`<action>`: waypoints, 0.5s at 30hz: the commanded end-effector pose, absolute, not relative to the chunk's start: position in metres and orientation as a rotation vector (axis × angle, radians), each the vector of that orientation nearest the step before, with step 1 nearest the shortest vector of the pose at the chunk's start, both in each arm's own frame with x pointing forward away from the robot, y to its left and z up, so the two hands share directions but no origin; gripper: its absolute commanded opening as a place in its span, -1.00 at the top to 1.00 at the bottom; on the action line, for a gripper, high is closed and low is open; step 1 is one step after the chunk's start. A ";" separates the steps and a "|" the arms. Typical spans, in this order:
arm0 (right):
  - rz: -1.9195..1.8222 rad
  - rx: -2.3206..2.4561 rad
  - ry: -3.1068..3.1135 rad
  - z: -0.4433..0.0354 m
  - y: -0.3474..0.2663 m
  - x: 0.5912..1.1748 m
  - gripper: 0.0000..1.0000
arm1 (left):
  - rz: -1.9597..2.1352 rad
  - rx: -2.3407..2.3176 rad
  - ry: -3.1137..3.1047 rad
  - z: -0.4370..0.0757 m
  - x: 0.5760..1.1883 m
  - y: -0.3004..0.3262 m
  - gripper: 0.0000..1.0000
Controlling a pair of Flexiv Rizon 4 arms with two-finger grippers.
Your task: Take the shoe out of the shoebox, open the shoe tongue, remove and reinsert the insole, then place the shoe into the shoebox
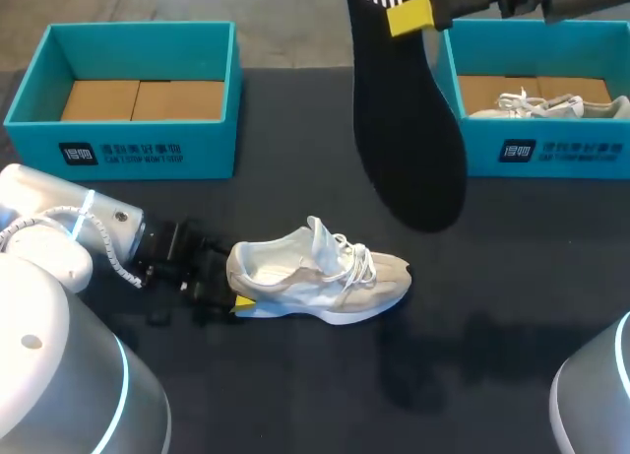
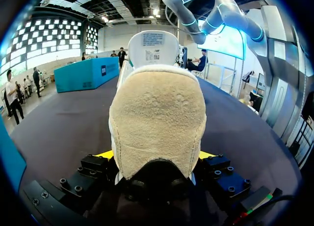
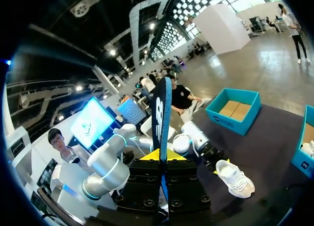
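Black insole (image 1: pixel 409 149) is held by one end in my right hand (image 1: pixel 413 13), fingers clamped on it, raised well above the table (image 1: pixel 512 277) near the far edge. Pale shoe (image 1: pixel 320 272) sits upright mid-table toward the near edge, toe to the right edge and tongue pulled up. My left hand (image 1: pixel 234 291) is clamped across its heel. The far-left shoebox (image 1: pixel 148 154) holds no shoe; the far-right shoebox (image 1: pixel 551 149) holds a second shoe (image 1: pixel 546 104). Judgement: reinsertion comes next. Risks: the long, limp insole may sway, snag on laces or tongue, or fold at the collar. Pushing it home could pivot the shoe in a heel-only grip.
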State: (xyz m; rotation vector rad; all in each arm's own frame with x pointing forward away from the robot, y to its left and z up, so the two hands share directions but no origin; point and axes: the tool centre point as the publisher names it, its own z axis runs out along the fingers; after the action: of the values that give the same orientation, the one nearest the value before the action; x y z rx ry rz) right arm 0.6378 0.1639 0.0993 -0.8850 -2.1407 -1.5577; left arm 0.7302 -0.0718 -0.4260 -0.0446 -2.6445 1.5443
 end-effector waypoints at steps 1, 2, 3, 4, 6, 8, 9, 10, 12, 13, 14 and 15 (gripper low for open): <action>-1.561 -0.887 -2.152 0.105 0.169 0.635 1.00 | 1.542 -0.044 -2.646 -0.429 0.731 -0.073 1.00; -1.576 -0.875 -2.150 0.106 0.169 0.635 1.00 | 1.542 -0.044 -2.646 -0.429 0.731 -0.073 1.00; -1.577 -0.877 -2.152 0.106 0.169 0.635 1.00 | 1.542 -0.044 -2.646 -0.429 0.731 -0.073 1.00; -1.570 -0.882 -2.164 0.106 0.169 0.636 1.00 | 1.542 -0.044 -2.646 -0.429 0.731 -0.073 1.00; -1.569 -0.873 -2.161 0.106 0.170 0.637 1.00 | 1.542 -0.044 -2.646 -0.429 0.731 -0.073 1.00; -1.545 -0.849 -2.159 0.103 0.172 0.637 1.00 | 1.542 -0.044 -2.646 -0.429 0.731 -0.073 1.00; -1.541 -0.843 -2.153 0.102 0.173 0.637 1.00 | 1.542 -0.044 -2.646 -0.429 0.731 -0.073 1.00; -1.526 -0.841 -2.149 0.101 0.174 0.637 1.00 | 1.542 -0.044 -2.646 -0.429 0.731 -0.073 1.00; -1.520 -0.834 -2.139 0.097 0.175 0.636 1.00 | 1.542 -0.044 -2.646 -0.429 0.731 -0.073 1.00; -1.517 -0.831 -2.124 0.095 0.175 0.636 1.00 | 1.542 -0.044 -2.646 -0.429 0.731 -0.073 1.00; -1.510 -0.835 -2.126 0.092 0.175 0.635 1.00 | 1.542 -0.044 -2.646 -0.429 0.731 -0.073 1.00; -1.511 -0.841 -2.124 0.091 0.175 0.635 1.00 | 1.542 -0.044 -2.646 -0.429 0.731 -0.073 1.00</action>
State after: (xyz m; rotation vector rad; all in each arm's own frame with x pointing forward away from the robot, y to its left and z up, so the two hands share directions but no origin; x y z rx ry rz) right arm 0.6299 0.1697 0.0957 -0.8459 -2.1332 -1.5094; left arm 0.7302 -0.0718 -0.4260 -0.0447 -2.6444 1.5443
